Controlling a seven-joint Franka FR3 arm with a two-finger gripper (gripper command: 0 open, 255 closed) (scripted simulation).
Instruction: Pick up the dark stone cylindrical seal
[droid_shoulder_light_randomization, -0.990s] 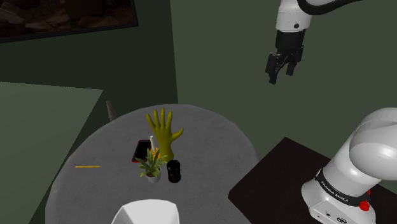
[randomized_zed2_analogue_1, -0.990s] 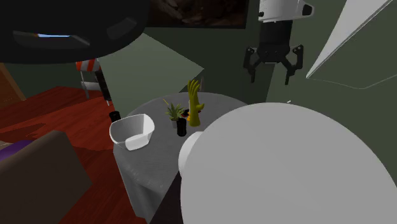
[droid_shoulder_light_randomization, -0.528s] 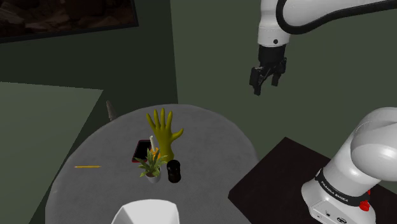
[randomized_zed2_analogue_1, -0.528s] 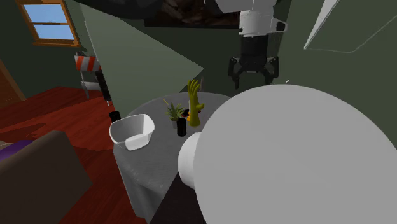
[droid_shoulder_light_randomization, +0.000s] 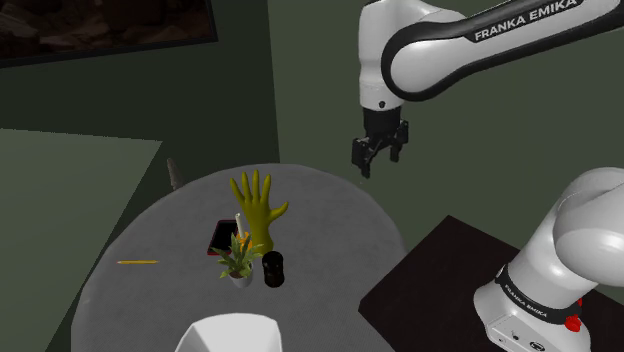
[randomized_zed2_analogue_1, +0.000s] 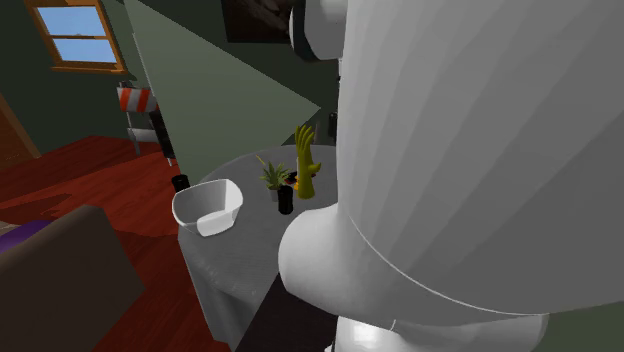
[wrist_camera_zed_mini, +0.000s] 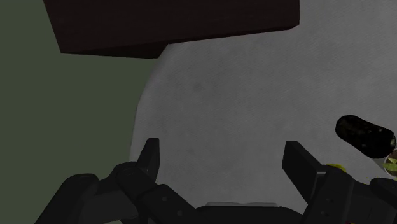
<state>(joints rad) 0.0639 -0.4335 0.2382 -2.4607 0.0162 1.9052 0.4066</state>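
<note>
Well above the counter (droid_shoulder_light_randomization: 340, 215), the black gripper (droid_shoulder_light_randomization: 378, 166) hangs from the white arm (droid_shoulder_light_randomization: 440, 50), pointing down. In the wrist view the gripper (wrist_camera_zed_mini: 224, 162) has its two blocky fingers (wrist_camera_zed_mini: 151, 156) spread wide apart, with bare counter (wrist_camera_zed_mini: 222, 95) showing between them.

The counter is round, with a mottled, matte grey top. The seal (droid_shoulder_light_randomization: 273, 269) is a short black cylinder standing upright on it, well apart from the gripper. It stands just beside a small potted plant (droid_shoulder_light_randomization: 238, 260), which has thin green leaves and a pale pot. Behind both rises a smooth yellow hand (droid_shoulder_light_randomization: 257, 210), upright with its fingers fanned. In the wrist view the seal (wrist_camera_zed_mini: 364, 135) shows as a dark rounded shape off to the side of one finger.

A thin yellow pencil (droid_shoulder_light_randomization: 137, 262) lies flat on the counter, apart from the group. A white bowl (randomized_zed2_analogue_1: 209, 208) with angular, faceted walls sits near the counter's edge. From the second exterior view the seal (randomized_zed2_analogue_1: 284, 201) stands between the bowl and the yellow hand (randomized_zed2_analogue_1: 306, 160), close to the plant (randomized_zed2_analogue_1: 273, 177). The dark, flat-topped stand (droid_shoulder_light_randomization: 440, 270) lies close beside the counter.
</note>
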